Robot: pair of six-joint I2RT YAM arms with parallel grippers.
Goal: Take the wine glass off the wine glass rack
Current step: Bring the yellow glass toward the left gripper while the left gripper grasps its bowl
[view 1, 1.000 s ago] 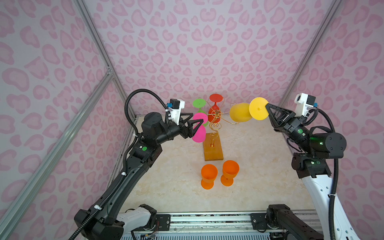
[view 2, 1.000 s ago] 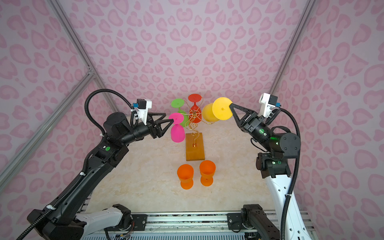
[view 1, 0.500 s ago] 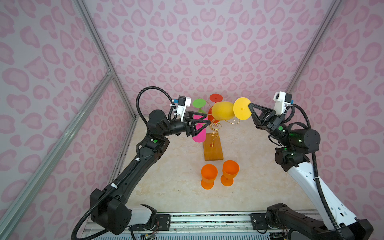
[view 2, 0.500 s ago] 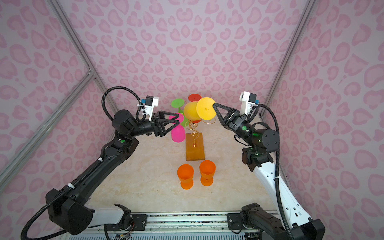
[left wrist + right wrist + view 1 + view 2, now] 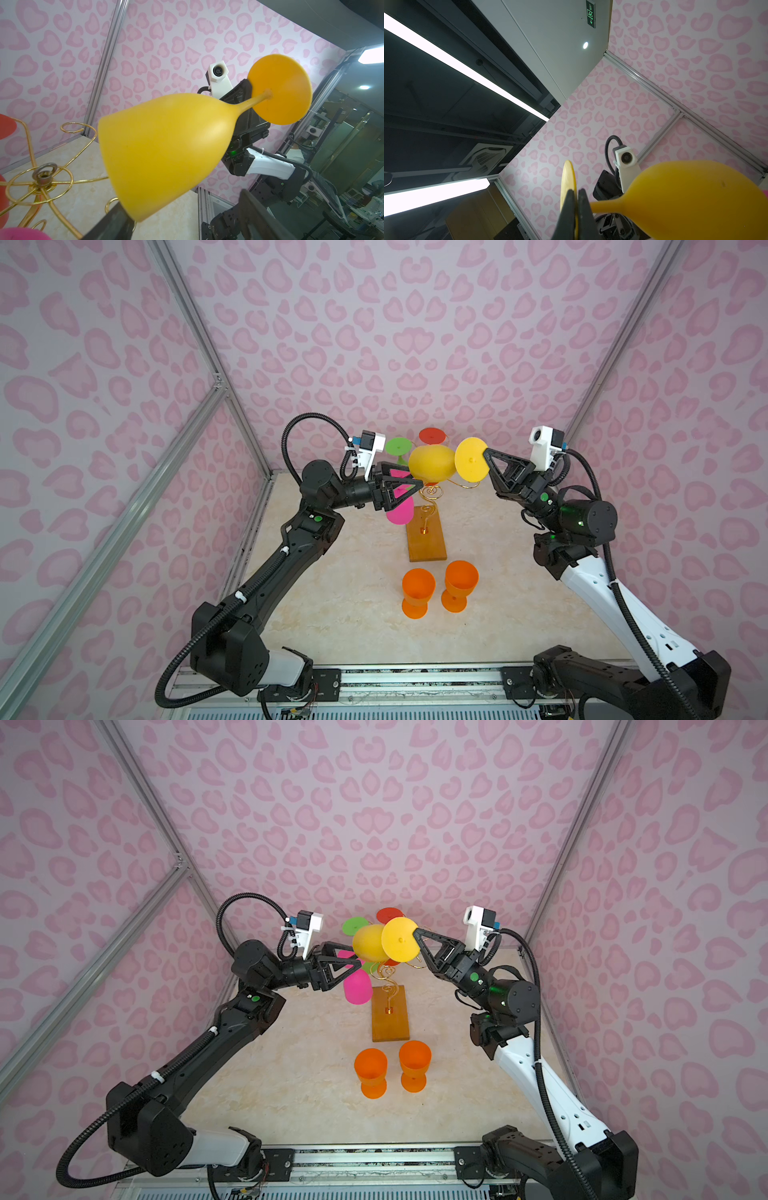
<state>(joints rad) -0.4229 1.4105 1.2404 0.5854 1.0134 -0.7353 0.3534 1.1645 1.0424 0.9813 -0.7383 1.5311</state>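
Orange goblet [image 5: 417, 593] and second orange goblet [image 5: 460, 585] stood upright, just beside each other, on pale marble-look surface [image 5: 353, 572], toward front. Pink heart-print walls [image 5: 374, 323] joined by aluminium posts [image 5: 198, 339]. Metal rail [image 5: 415, 676] mounted along front edge. Ceiling light strip [image 5: 467, 68] and green exit sign [image 5: 591, 14] caught in right wrist view.

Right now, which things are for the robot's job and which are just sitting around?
For the job: yellow wine glass, held by its foot in the shut right claw; open left claw by its bowl; wine glass rack.

Just there: two standing orange wine glasses; pink wine glass, green wine glass, red wine glass, on the rack.
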